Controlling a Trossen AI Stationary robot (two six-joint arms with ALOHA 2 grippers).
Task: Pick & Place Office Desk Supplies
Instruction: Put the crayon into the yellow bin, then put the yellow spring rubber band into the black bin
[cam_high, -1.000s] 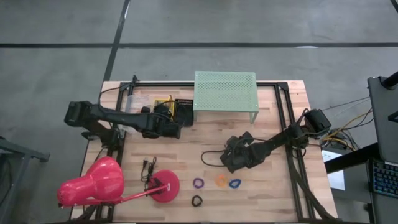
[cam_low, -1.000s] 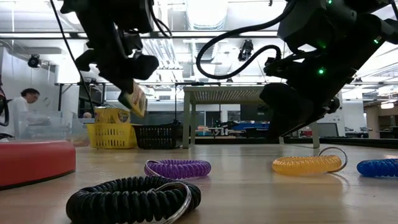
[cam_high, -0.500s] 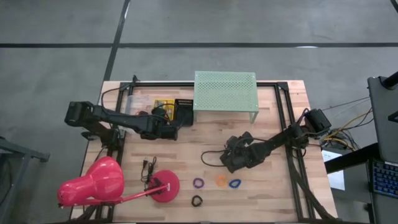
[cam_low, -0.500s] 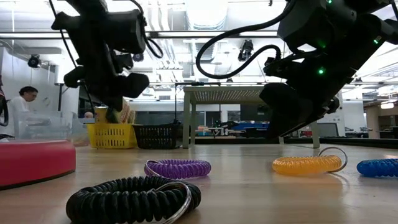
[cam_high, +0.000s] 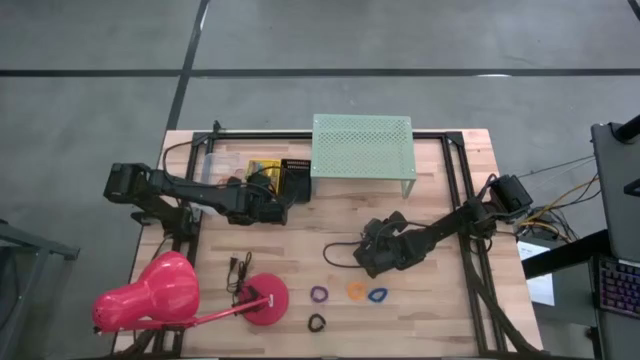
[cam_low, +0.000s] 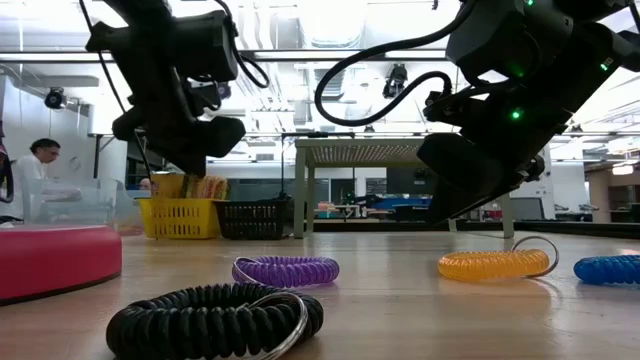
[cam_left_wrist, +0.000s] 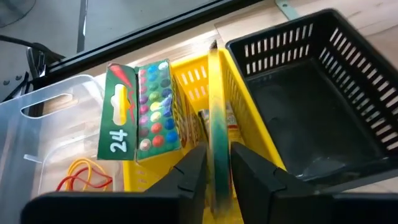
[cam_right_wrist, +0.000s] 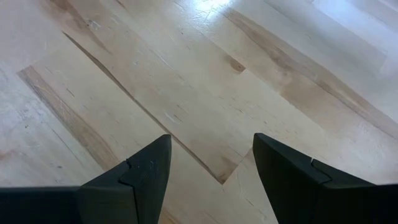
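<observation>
Behind our wooden table (cam_high: 440, 210) stands a workshop. We judge the placing step: the left claw (cam_left_wrist: 214, 168) loosely grasps a crayon box (cam_left_wrist: 217, 130) over the yellow basket (cam_left_wrist: 249, 134) near the far edge. Next: release it fully. The right claw (cam_right_wrist: 211, 174) waits, released.

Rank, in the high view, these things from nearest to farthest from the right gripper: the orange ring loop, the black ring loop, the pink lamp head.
Measured from the right gripper:
1. Orange ring loop, just toward the table's front edge.
2. Black ring loop, farther front, nearer the lamp.
3. Pink lamp head, at the left front corner.
</observation>
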